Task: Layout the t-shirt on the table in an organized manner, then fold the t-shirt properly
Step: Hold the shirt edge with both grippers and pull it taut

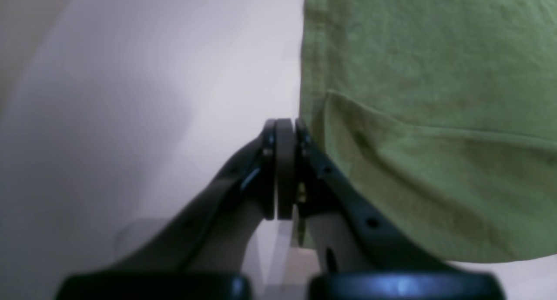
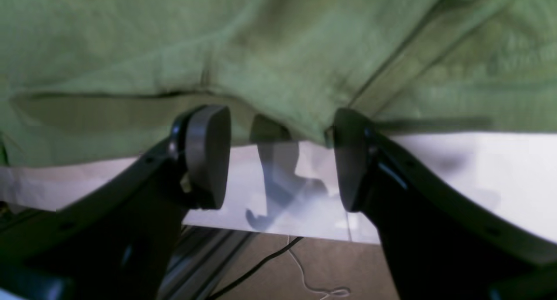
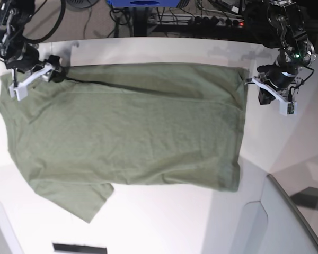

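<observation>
T-shirt (image 3: pixel 127 127) spread flat near the table (image 3: pixel 164 227) far edge. Left gripper (image 1: pixel 285 130) pressed together beside the hem, apparently holding nothing; right gripper (image 2: pixel 280 156) parted at the cloth edge. Close squarely on both layers.

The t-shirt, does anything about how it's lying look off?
Yes. The t-shirt is mostly flat on the table, but one sleeve juts out at the near edge, and a raised crease runs below the far edge.
</observation>
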You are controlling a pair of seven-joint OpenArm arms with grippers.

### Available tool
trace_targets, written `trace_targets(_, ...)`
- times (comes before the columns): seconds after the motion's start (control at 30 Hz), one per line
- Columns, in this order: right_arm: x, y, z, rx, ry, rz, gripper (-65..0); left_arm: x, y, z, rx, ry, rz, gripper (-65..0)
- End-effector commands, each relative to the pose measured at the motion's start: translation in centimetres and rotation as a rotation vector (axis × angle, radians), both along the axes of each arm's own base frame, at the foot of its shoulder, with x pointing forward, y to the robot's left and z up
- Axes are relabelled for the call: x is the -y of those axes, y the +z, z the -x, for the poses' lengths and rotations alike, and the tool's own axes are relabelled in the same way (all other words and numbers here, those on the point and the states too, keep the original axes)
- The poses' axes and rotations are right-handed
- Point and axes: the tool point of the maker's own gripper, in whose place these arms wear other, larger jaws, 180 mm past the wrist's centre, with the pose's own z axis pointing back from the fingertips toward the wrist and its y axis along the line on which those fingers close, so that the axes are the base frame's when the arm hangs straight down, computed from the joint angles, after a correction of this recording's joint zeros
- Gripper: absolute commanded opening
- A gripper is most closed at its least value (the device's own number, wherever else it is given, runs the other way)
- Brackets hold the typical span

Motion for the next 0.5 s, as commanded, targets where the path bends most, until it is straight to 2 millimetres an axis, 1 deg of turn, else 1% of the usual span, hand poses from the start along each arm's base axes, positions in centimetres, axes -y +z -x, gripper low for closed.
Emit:
trace_targets(0.0,0.34,0.47,-0.64,0.026,0.0,0.003,-33.0,-0.33,1.01,-0.64,0.04,-0.003,-0.007,-65.0)
trace_targets(0.1,0.23,0.16,-0.61,0.018,-0.003,-0.006,-42.6,-0.33,1.01,-0.64,0.04,-0.003,-0.007,-65.0)
trace_targets(0.13,0.21,0.11,-0.56,0.015,-0.003,-0.007,-44.1,-0.33,1.01,-0.64,0.04,-0.003,-0.007,-65.0)
trace_targets(0.23,0.22,0.12,-0.58,0.017,-0.004,-0.007,-44.9,-0.33,1.01,-0.64,0.04,-0.003,-0.007,-65.0)
trace_targets(0.27,0.21,0.13,-0.59,0.018,-0.002,-0.007,-46.1,-0.33,1.01,-0.64,0.04,-0.003,-0.007,-65.0)
trace_targets(0.3,0.19,0.13,-0.59,0.018,-0.001,-0.007,-49.1,-0.33,1.01,-0.64,0.04,-0.003,-0.007,-65.0)
trace_targets(0.4,0.23,0.37,-1.26,0.029,0.004,-0.005,-65.0,-0.33,1.01,-0.64,0.04,-0.003,-0.007,-65.0)
trace_targets(0.47,0.23,0.49,-1.55,0.035,0.004,-0.005,-64.1,-0.33,1.01,-0.64,0.04,-0.003,-0.007,-65.0)
